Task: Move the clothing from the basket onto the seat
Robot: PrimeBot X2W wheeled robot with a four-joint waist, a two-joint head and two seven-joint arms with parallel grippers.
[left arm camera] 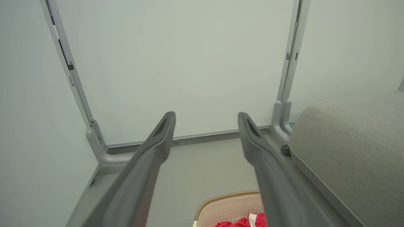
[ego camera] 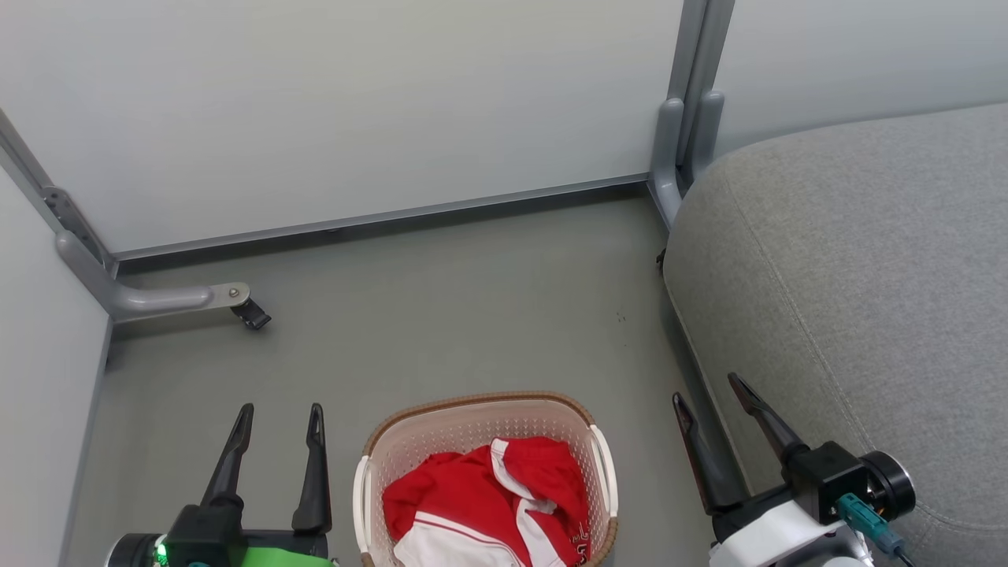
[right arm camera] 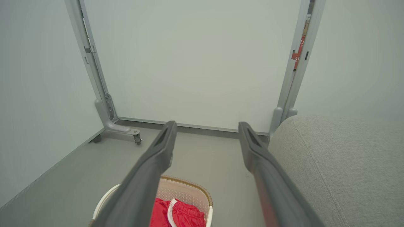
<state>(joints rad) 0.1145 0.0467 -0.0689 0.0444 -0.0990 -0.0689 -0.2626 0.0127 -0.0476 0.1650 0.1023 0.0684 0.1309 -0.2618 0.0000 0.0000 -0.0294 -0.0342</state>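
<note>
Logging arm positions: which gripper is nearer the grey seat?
The right gripper, open beside the rounded edge of the seat; the left gripper sits across the basket from it.

Both arms low, fingers spread, nothing held.
The left gripper point(ego camera: 281, 411) sits at the lower left of the head view, its dark fingers pointing up and parted. The right gripper point(ego camera: 706, 390) sits at the lower right, fingers parted and leaning leftward above a pale wrist.

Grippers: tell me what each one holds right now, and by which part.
Nothing is held. The left gripper and right gripper are both open and empty; the clothing lies loose in the basket.
</note>
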